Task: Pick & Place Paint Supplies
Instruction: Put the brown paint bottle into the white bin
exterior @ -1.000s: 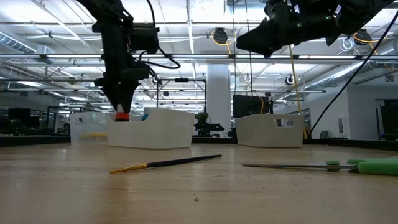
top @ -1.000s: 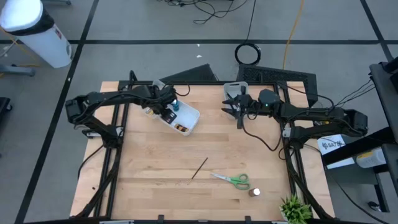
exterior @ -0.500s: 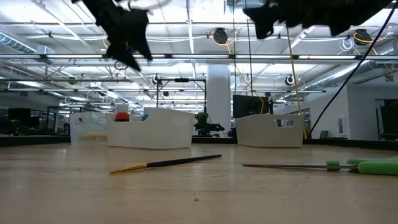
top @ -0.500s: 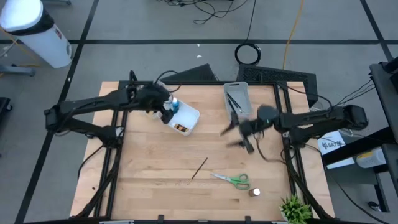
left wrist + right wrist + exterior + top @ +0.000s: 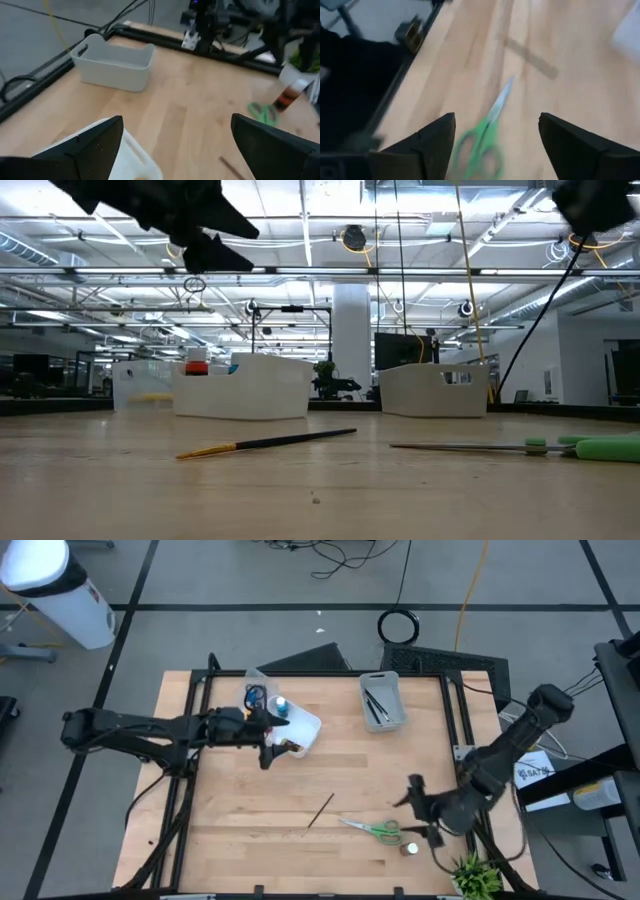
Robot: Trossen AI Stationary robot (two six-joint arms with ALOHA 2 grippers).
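Observation:
Green-handled scissors [image 5: 374,829] lie flat on the wood near the table's right front, also seen in the low view [image 5: 570,446]. A small brown bottle with a white cap [image 5: 408,849] is close by. A thin dark paintbrush [image 5: 320,810] lies mid-table. A red-capped bottle [image 5: 196,363] and a blue bottle [image 5: 280,708] sit in the white bin [image 5: 303,733]. My left gripper [image 5: 175,145] hangs open over that bin's near rim, holding nothing. My right gripper [image 5: 495,145] is open above the scissors [image 5: 482,137], its fingers clear of them.
A grey bin [image 5: 381,700] with dark brushes stands at the far side, right of centre. A clear bin with blue scissors [image 5: 255,695] sits behind the white bin. A small plant [image 5: 472,875] stands at the near right corner. Bare wood lies between the bins and the paintbrush.
My left gripper has let go of the red-capped bottle, which now stands in the white bin. It has risen, drawn back toward the near edge and tipped up toward level. My right gripper has swung from the grey bin toward the near right, coming over the green scissors.

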